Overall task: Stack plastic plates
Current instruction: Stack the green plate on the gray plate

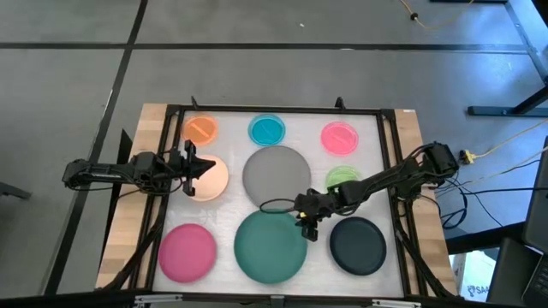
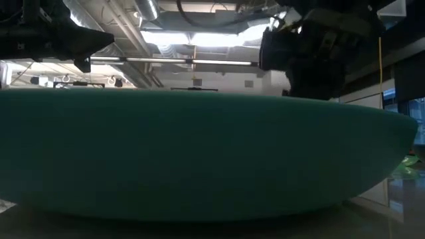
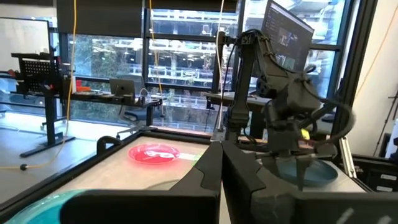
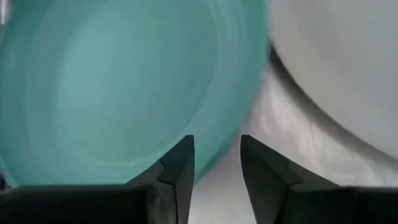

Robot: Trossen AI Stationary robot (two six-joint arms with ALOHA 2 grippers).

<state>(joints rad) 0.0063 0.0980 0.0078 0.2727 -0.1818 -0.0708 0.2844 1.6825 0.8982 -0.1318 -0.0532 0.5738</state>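
- The right claw (image 1: pixel 306 224) hung open over the rim of the large round teal-green plastic plate (image 1: pixel 271 246), between the grey plate (image 1: pixel 276 171) and black plate (image 1: pixel 357 245).
- The left claw (image 1: pixel 190 165), fingers nearly closed and empty, hovered over the peach plate (image 1: pixel 211 178).

Robotics lab: monitors (image 3: pixel 287 28), camera stands (image 3: pixel 46 102), exposed ducting (image 2: pixel 149 20)

A grey floor (image 1: pixel 257 51) crossed by dark seams surrounds the wooden table (image 1: pixel 152 120); cables (image 1: pixel 505 150) trail at one side. Beyond the table — tall windows (image 3: pixel 180 56) with dark frames, a desk (image 3: pixel 112 99) carrying a laptop (image 3: pixel 124 87), a monitor (image 3: pixel 286 31). Overhead, bright ceiling lights (image 2: pixel 192 36) and ducts — exposed
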